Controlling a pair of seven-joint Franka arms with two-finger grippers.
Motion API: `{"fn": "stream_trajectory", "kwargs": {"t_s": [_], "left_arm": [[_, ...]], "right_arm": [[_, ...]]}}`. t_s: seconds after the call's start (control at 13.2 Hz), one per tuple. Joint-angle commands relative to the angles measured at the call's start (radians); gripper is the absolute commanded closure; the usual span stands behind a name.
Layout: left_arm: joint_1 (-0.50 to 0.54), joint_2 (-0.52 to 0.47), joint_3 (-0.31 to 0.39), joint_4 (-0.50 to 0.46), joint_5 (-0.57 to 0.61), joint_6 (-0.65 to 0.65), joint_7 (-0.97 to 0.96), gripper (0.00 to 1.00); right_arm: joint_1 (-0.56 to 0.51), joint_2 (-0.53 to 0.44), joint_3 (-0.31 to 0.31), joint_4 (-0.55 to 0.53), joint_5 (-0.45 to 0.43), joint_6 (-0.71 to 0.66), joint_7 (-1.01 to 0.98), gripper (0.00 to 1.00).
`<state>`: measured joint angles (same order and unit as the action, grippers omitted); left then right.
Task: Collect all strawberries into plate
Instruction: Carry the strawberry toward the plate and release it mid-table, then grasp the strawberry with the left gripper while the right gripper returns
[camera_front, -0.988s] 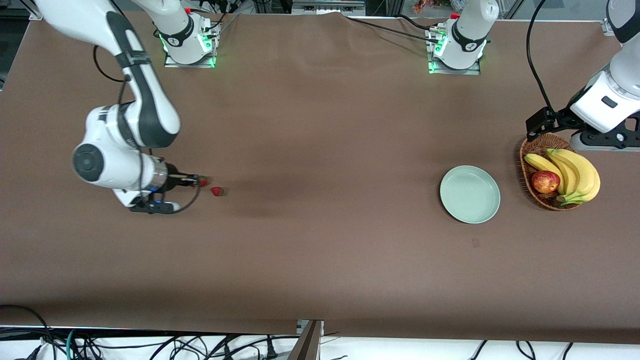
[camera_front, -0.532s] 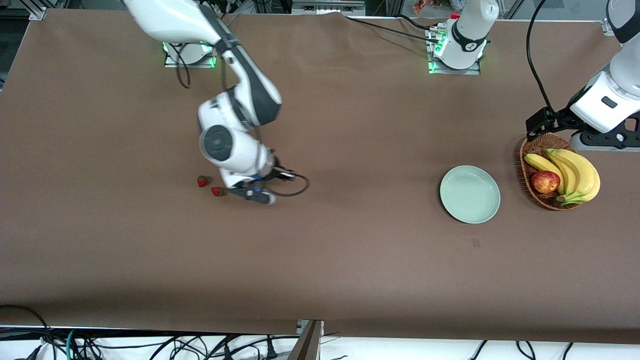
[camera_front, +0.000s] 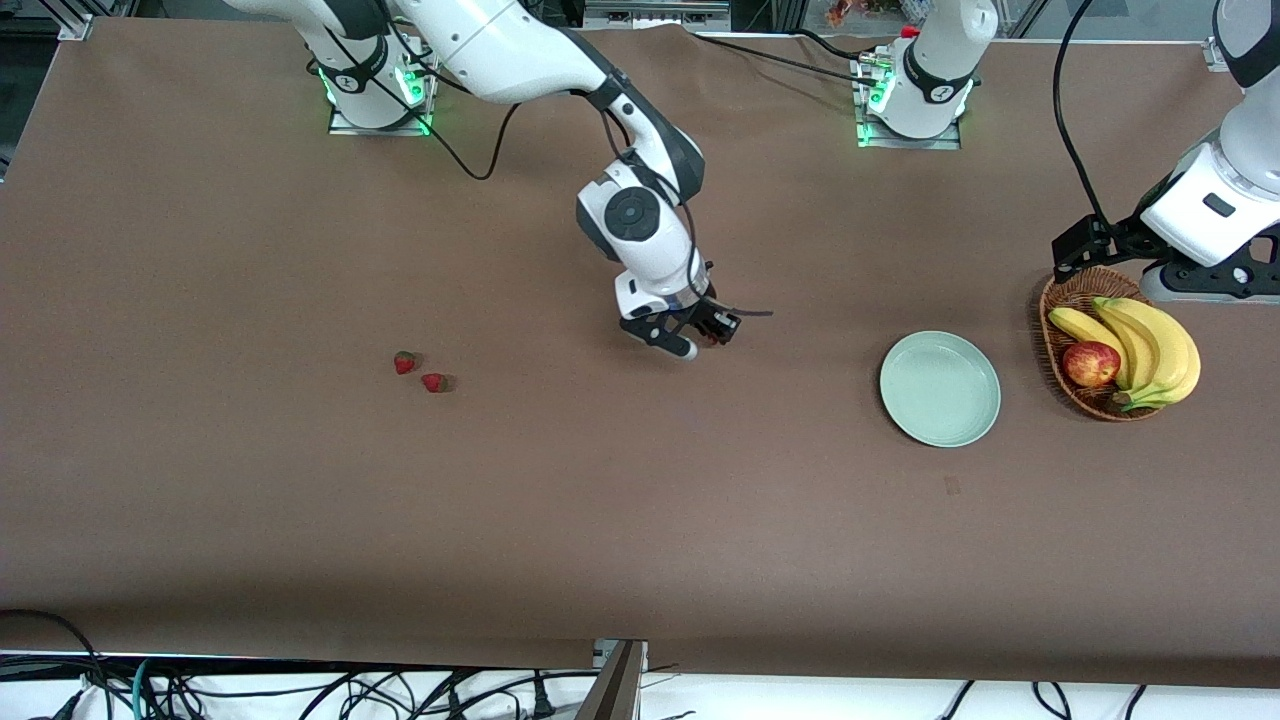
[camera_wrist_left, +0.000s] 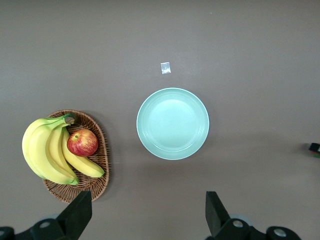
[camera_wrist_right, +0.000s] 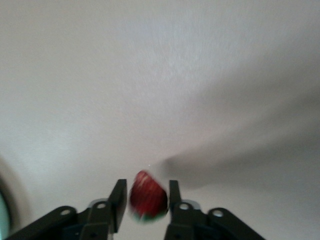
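Note:
My right gripper (camera_front: 715, 333) hangs over bare table between the middle and the pale green plate (camera_front: 940, 388). A red strawberry (camera_wrist_right: 147, 200) sits between its fingers (camera_wrist_right: 118, 200), blurred, with a thin gap on one side; the jaws stand slightly apart, open. In the front view only a speck of red shows at the fingertips. Two more strawberries (camera_front: 404, 362) (camera_front: 433, 382) lie side by side toward the right arm's end of the table. The plate (camera_wrist_left: 173, 123) holds nothing. My left gripper (camera_wrist_left: 147, 202) waits wide open, high over the table beside the plate and basket.
A wicker basket (camera_front: 1050, 340) with bananas (camera_front: 1150, 345) and a red-yellow apple (camera_front: 1091, 363) stands beside the plate toward the left arm's end. A small pale scrap (camera_wrist_left: 165, 68) lies on the brown cloth nearer the front camera than the plate.
The right arm has swept from beside the two lying strawberries toward the plate with a strawberry. Its fingers have parted a little. The left arm has not moved.

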<state>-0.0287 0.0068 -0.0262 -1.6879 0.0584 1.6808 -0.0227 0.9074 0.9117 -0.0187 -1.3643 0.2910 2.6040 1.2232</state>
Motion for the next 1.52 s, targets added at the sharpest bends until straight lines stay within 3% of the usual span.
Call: {"fn": "stream_trajectory", "kwargs": {"t_s": [0.0, 0.23, 0.46, 0.76, 0.91, 1.06, 1.22, 1.44], "left_arm": [[0.004, 0.012, -0.001, 0.025, -0.008, -0.023, 0.012, 0.00], [0.004, 0.013, -0.001, 0.025, -0.009, -0.023, 0.012, 0.00], [0.001, 0.059, -0.004, 0.031, -0.018, -0.065, 0.009, 0.00], [-0.017, 0.117, -0.030, 0.021, -0.110, -0.151, -0.003, 0.00], [-0.022, 0.143, -0.076, -0.019, -0.147, -0.144, -0.064, 0.00], [-0.023, 0.183, -0.125, -0.030, -0.157, -0.135, -0.249, 0.00], [-0.023, 0.199, -0.197, -0.088, -0.166, -0.039, -0.354, 0.00], [-0.022, 0.177, -0.283, -0.269, -0.164, 0.222, -0.387, 0.00]], "right_arm": [[-0.012, 0.000, -0.018, 0.036, -0.027, -0.018, 0.026, 0.20], [-0.018, -0.034, -0.029, 0.036, -0.027, -0.066, 0.019, 0.15], [-0.039, -0.117, -0.122, 0.039, -0.027, -0.255, -0.069, 0.08], [-0.145, -0.192, -0.179, 0.027, -0.027, -0.488, -0.414, 0.08], [-0.151, -0.204, -0.272, 0.002, -0.026, -0.591, -0.615, 0.08], [-0.151, -0.238, -0.358, -0.089, -0.024, -0.593, -0.820, 0.08], [-0.151, -0.255, -0.443, -0.162, -0.021, -0.585, -1.012, 0.08], [-0.159, -0.257, -0.529, -0.251, -0.013, -0.529, -1.207, 0.08]]}}
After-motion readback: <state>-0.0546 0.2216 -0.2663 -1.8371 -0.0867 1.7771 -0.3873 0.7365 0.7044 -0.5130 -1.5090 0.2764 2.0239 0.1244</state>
